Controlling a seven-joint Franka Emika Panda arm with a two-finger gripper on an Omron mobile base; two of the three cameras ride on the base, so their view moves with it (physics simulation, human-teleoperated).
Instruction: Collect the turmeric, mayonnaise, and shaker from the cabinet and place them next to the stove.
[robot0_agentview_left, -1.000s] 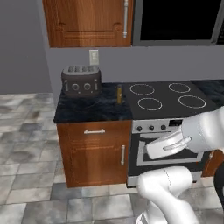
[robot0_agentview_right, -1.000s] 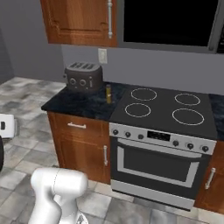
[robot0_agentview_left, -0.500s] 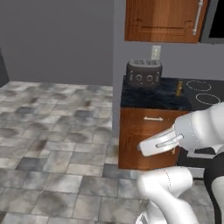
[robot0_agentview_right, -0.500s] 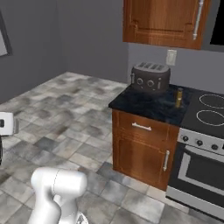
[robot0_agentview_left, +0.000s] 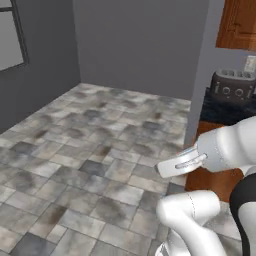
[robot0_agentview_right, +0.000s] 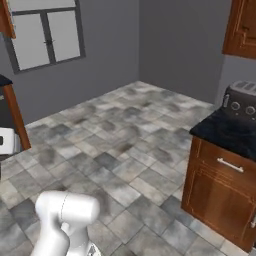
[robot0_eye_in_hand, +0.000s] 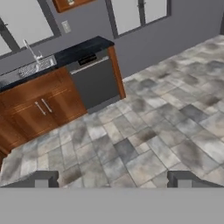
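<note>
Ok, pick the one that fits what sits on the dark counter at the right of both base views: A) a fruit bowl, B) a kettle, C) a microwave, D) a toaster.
D: a grey toaster with top slots and front knobs stands on the dark counter, above the wooden base cabinet; it shows in the left base view too.

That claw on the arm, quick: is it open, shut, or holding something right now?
Claw: open, tips wide apart, holding nothing; bare floor tiles show between them.
</note>
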